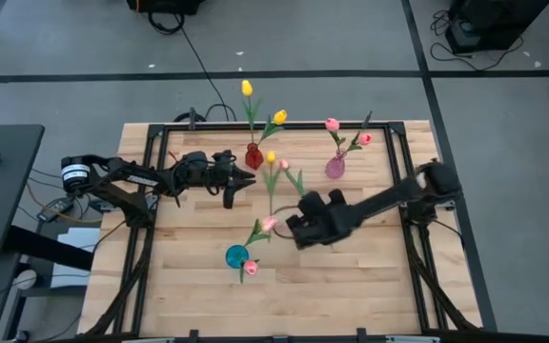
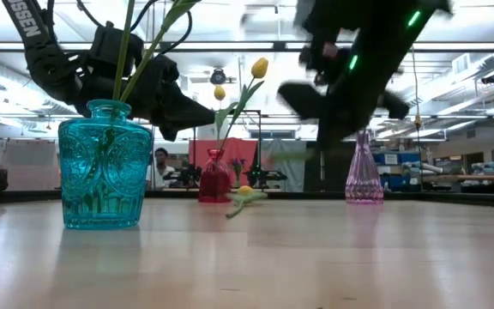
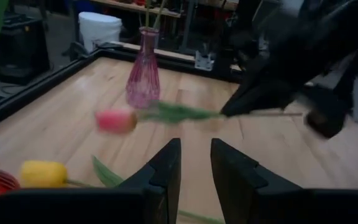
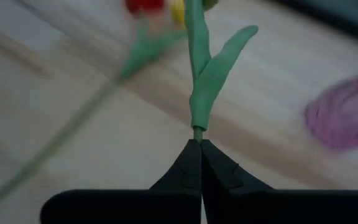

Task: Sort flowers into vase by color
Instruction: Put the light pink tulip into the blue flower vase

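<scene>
My right gripper (image 1: 300, 201) is shut on a pink tulip (image 3: 114, 120), which is held above the middle of the table. A yellow tulip (image 1: 271, 157) lies flat on the boards beside it. The red vase (image 1: 254, 155) holds two yellow tulips (image 1: 247, 88). The pink vase (image 1: 335, 167) holds two pink tulips (image 1: 332, 124). The teal vase (image 1: 237, 255) holds two more pink tulips (image 1: 268, 224). My left gripper (image 1: 247, 179) stands open next to the red vase, with nothing between its fingers (image 3: 169, 168). My right gripper pinches the pink tulip's green stem (image 4: 197, 132) between its two fingertips, just below where the leaves branch off. The fingers come slanting down from the table's right side. The tulip is lifted clear and lies about level, its head (image 3: 114, 120) pointing away from the gripper.
A black frame (image 1: 400, 171) runs round the wooden table. The three vases stand at far centre, far right and near centre, with bare boards at the near right. A person (image 2: 160, 163) sits in the room beyond the table.
</scene>
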{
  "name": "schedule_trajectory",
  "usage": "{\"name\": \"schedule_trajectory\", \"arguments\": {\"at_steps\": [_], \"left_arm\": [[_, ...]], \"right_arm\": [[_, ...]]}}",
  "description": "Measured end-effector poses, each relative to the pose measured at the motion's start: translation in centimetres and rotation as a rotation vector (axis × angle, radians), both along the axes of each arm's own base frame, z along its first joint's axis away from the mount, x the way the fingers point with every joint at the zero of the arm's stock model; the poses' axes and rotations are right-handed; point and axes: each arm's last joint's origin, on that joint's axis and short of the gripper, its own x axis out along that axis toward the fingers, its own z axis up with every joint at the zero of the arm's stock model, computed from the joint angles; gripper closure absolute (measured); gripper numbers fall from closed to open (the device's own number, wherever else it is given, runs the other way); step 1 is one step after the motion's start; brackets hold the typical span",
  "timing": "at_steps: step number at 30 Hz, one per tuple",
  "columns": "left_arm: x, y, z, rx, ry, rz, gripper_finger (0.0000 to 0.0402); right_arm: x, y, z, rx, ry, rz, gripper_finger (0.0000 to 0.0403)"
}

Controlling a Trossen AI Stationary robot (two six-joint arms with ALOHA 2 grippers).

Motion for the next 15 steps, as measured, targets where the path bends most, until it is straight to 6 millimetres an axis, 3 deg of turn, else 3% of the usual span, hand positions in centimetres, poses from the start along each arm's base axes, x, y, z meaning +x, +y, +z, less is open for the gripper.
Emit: {"name": "schedule_trajectory", "arguments": {"at_steps": [7, 15], "left_arm": [[0.0, 0.0, 0.3, -0.062, -0.039, 0.001, 0.031], [1.1, -1.4, 1.8, -0.065, -0.124, -0.131, 0.0309]], "right_arm": [[-2.6, 4.0, 5.4, -0.279, -0.166, 0.154, 0.04], [-3.3, 6.4, 7.3, -0.371, -0.212, 0.276, 0.0401]]}}
